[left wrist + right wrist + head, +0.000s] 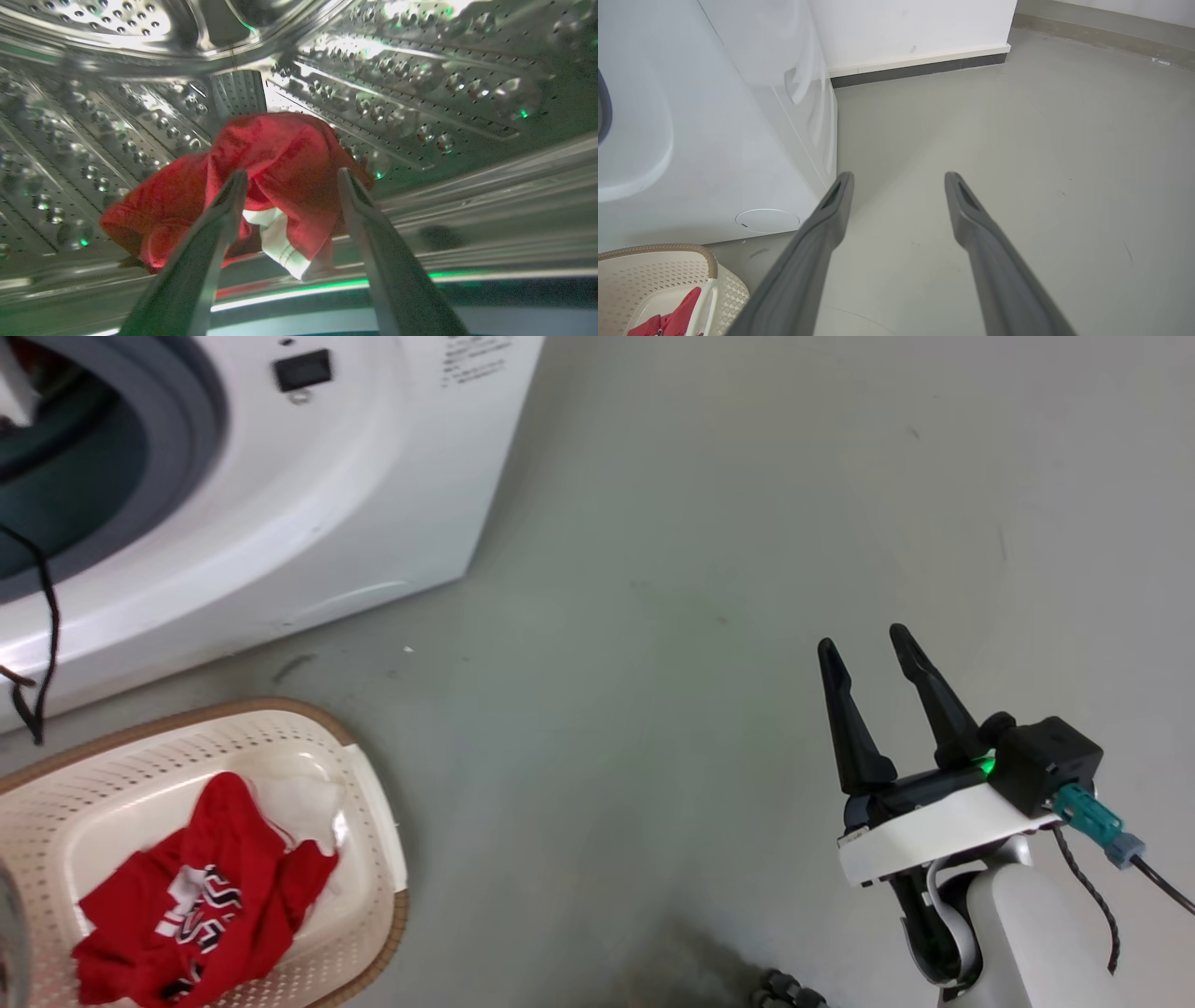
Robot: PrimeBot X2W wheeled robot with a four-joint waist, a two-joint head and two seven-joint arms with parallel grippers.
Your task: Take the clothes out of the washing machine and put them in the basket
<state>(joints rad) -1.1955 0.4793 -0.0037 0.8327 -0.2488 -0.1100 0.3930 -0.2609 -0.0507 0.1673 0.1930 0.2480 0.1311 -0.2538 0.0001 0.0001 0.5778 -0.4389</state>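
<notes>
The left gripper [292, 173] is seen in its own wrist view with its two fingers spread apart and nothing clamped between them, inside the steel drum [420, 93] of the washing machine [373, 504]. A crumpled red jersey [280, 149] with a white trim patch is lying on the perforated drum wall just past the fingertips, and whether it is touched by them cannot be told. The right gripper [864, 641] is held likewise spread and empty over the grey floor [700, 569], well apart from the machine. From the head view the grey door seal [201, 392] is shown, and the basket [121, 775] is set on the floor just in front of the machine, with a second red jersey [205, 896] heaped inside it. A white wall [915, 28] with a dark skirting strip is added by the right wrist view.
</notes>
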